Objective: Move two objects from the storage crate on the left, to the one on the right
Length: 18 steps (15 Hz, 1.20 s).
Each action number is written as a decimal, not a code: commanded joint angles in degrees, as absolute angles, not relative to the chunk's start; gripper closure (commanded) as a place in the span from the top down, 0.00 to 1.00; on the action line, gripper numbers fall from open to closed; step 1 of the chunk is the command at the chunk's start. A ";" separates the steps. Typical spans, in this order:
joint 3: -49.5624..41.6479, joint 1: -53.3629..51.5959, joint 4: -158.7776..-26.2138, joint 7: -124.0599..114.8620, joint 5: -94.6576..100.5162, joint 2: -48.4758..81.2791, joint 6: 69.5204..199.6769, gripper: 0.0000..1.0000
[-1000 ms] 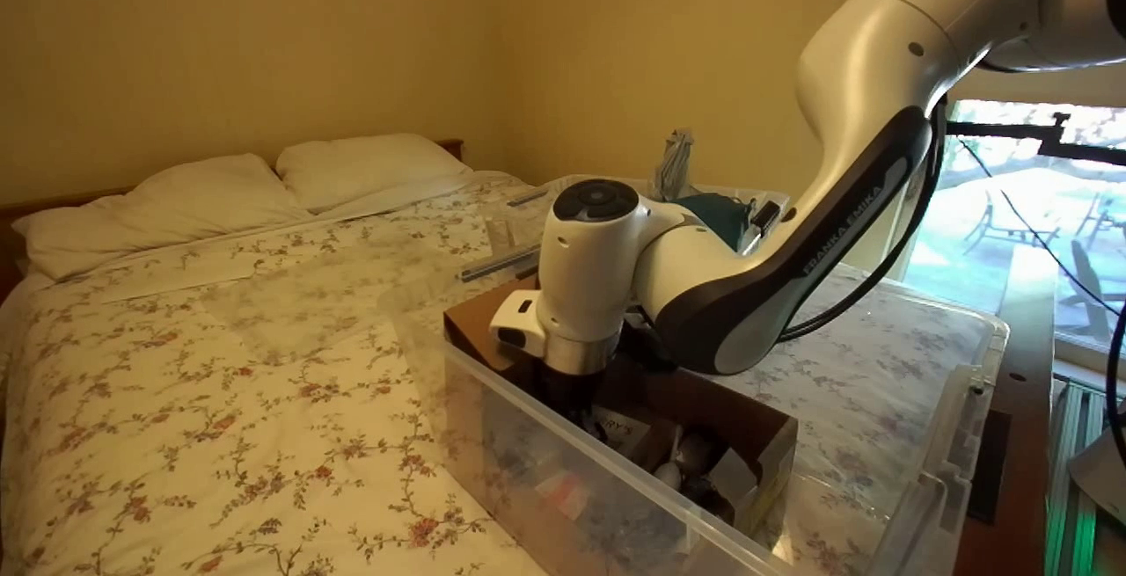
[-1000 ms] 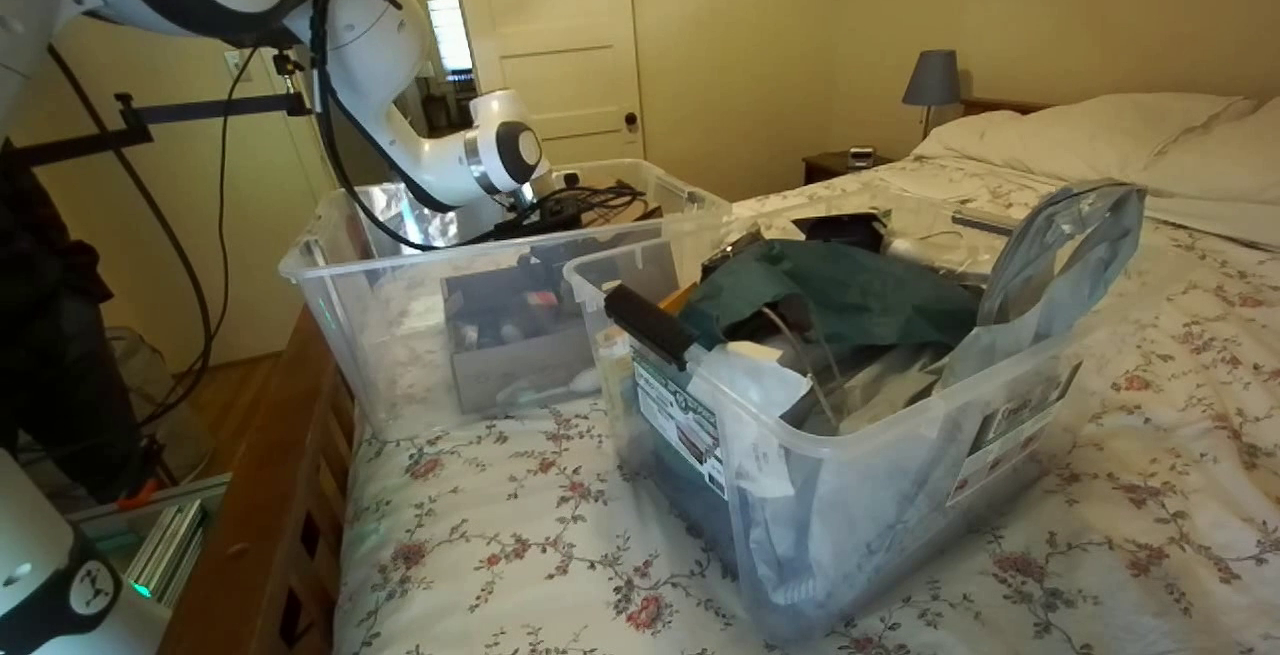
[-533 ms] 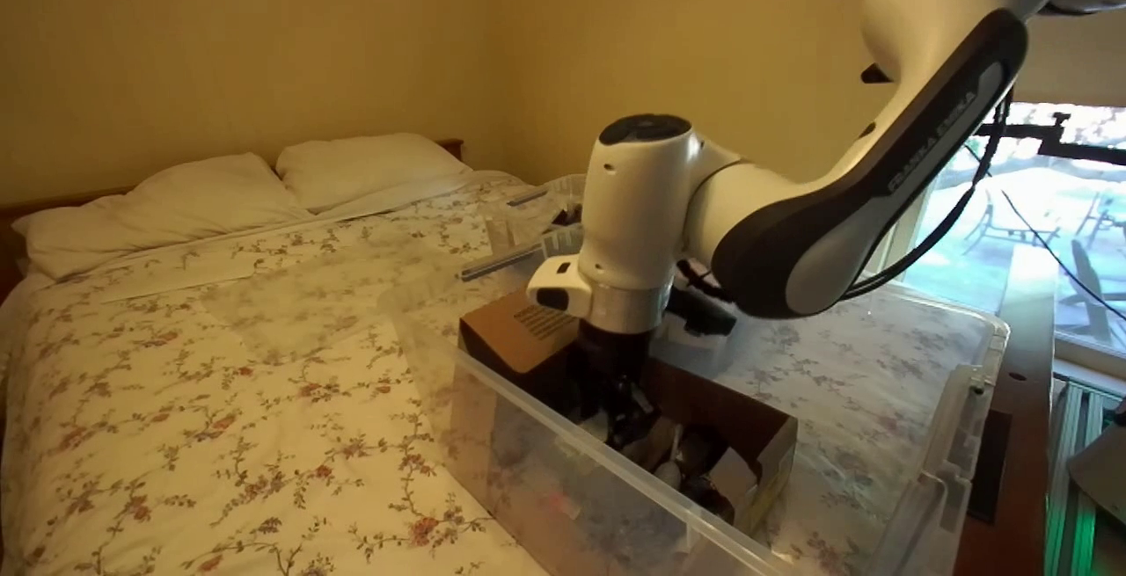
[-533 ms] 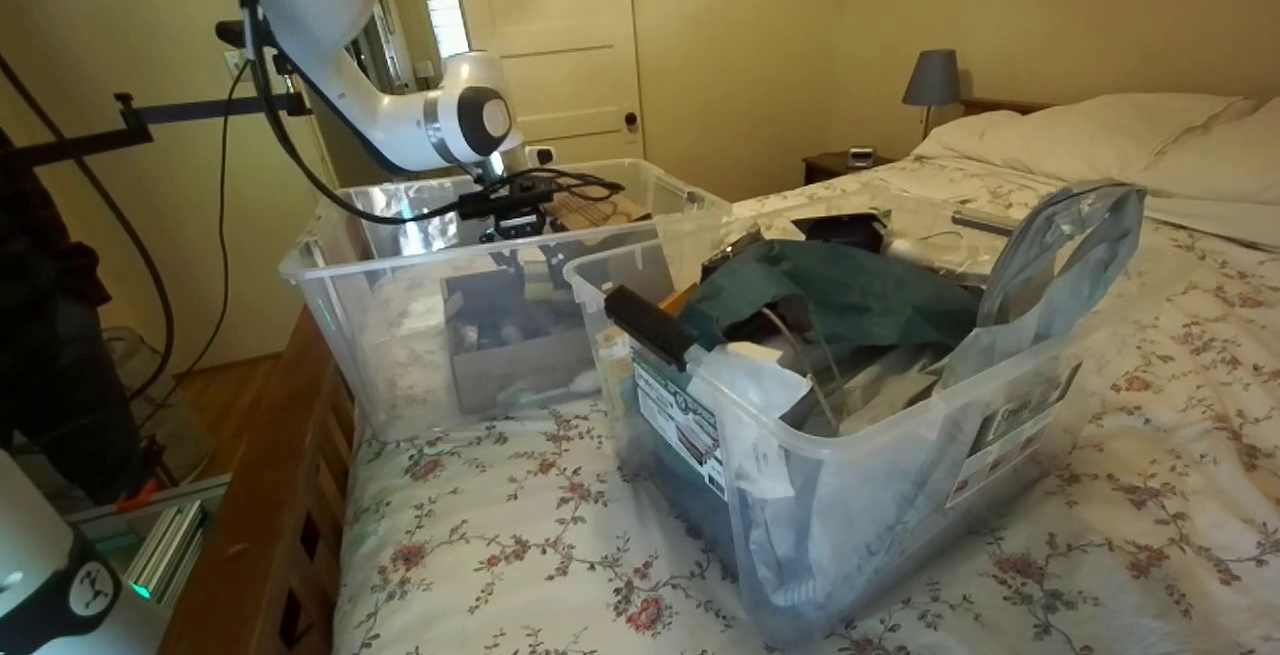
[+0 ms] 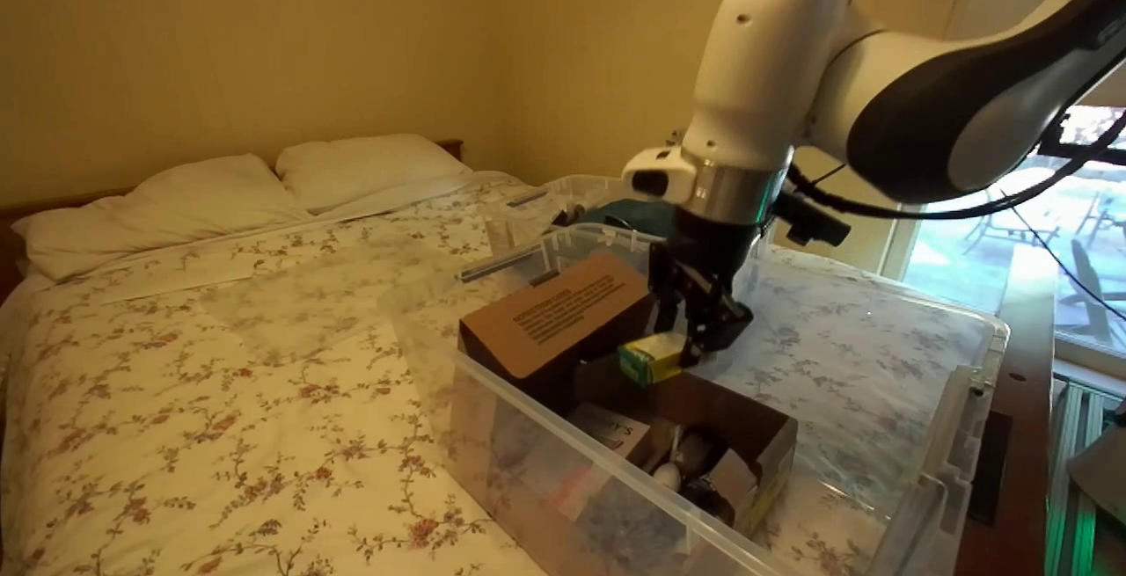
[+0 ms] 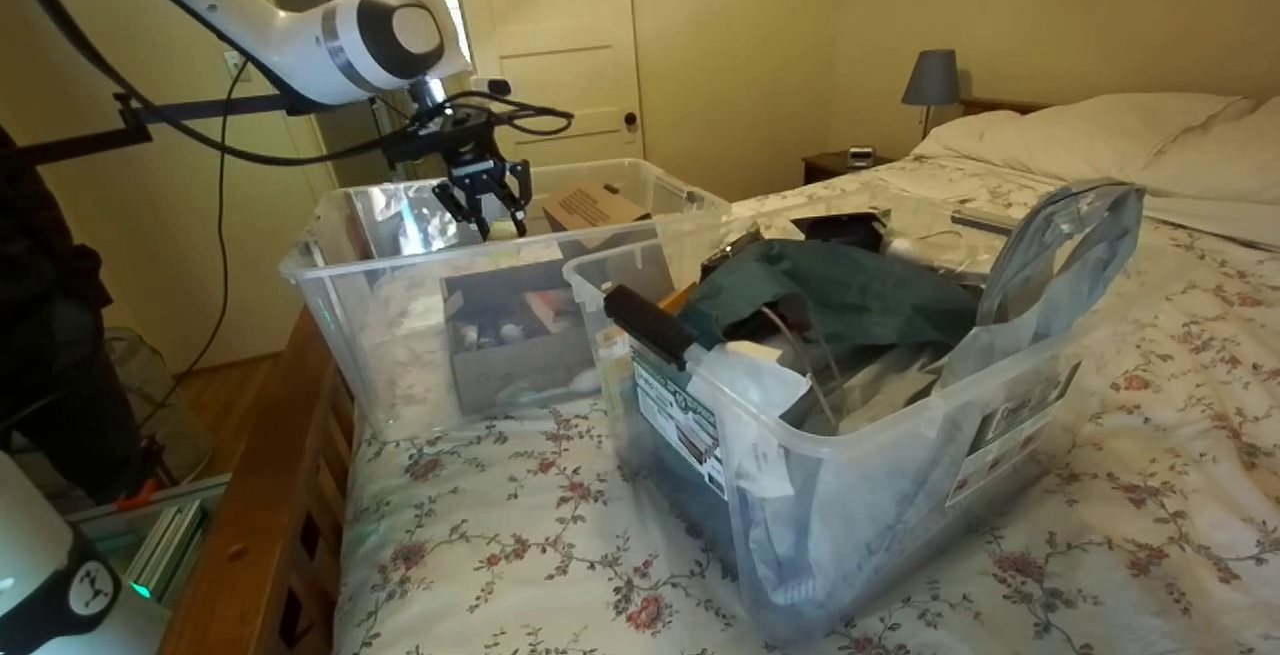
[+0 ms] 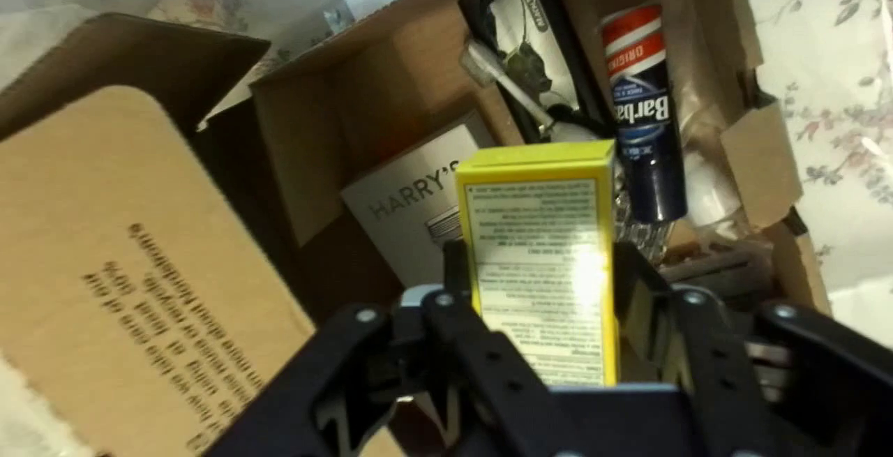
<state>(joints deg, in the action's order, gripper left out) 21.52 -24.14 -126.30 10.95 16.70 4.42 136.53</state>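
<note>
I have the arm bent over the clear crate, its wrist pointing down with a slight tilt. My gripper pinches the small yellow box by two opposite sides, above the open cardboard box inside this crate. Its wide face carries dense small print; one end looks green.

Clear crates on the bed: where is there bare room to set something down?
Bare: the bedspread between bed frame, box crate and fuller crate; seemingly also the box crate's floor, on the frame side of its cardboard box. Crowded: the cardboard box and the fuller crate, heaped high.
</note>
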 commanded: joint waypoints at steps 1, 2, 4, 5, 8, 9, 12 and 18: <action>22.08 -23.94 -131.88 2.43 19.65 -8.17 136.43 0.27; 22.43 -23.57 -131.54 -0.11 22.11 -9.70 135.35 0.27; 23.07 -21.66 -129.88 -5.06 28.98 -10.10 134.53 0.27; 22.54 -21.55 -128.92 -3.58 27.43 -8.19 138.04 0.27; 22.86 -22.05 -129.04 -1.63 25.27 -9.32 135.48 0.52; 22.91 -22.08 -129.04 -1.64 25.27 -9.20 135.48 0.27; 21.69 -16.72 -124.04 -12.51 34.45 -4.40 135.82 0.27; 14.37 -10.49 -109.60 -24.68 47.23 7.41 132.13 0.27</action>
